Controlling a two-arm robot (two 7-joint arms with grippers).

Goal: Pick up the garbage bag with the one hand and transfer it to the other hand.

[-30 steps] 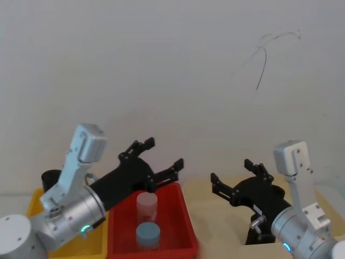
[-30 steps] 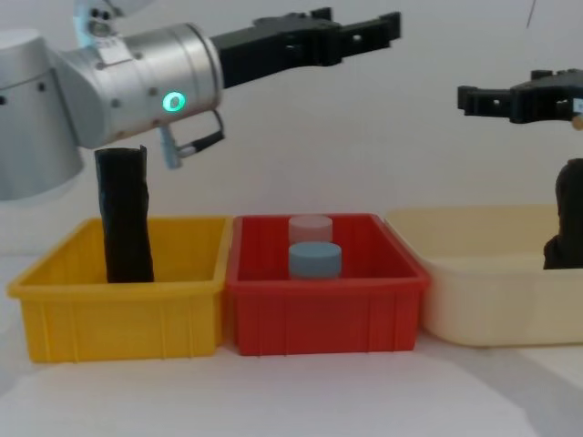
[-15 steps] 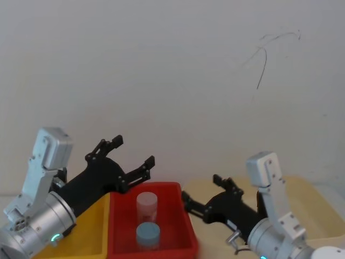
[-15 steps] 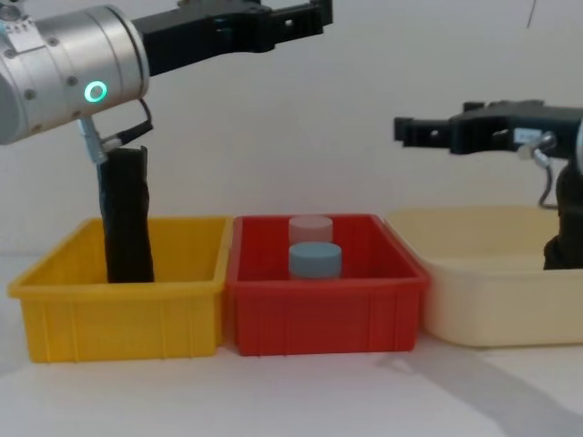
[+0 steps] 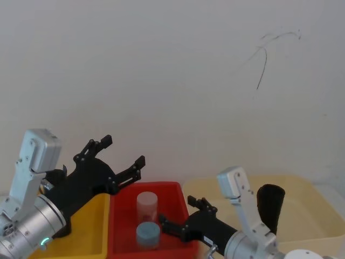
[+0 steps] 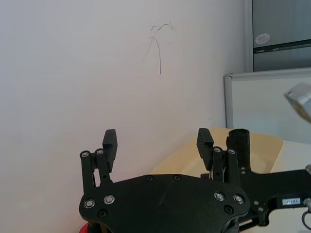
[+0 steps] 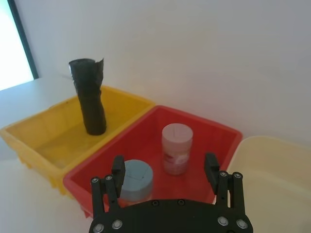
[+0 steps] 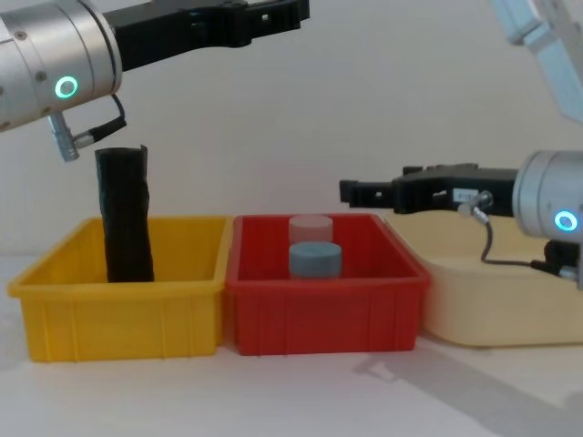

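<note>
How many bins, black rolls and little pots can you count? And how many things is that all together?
Plastic bins (yellow, red, cream): 3
Black crinkled plastic rolls: 2
Round pots (pale pink, blue-grey): 2
Total: 7

right gripper (image 8: 353, 192) swung leftward and lower — now above the red bin (image 8: 323, 320), left gripper (image 8: 290, 15) drawn back leftward
</note>
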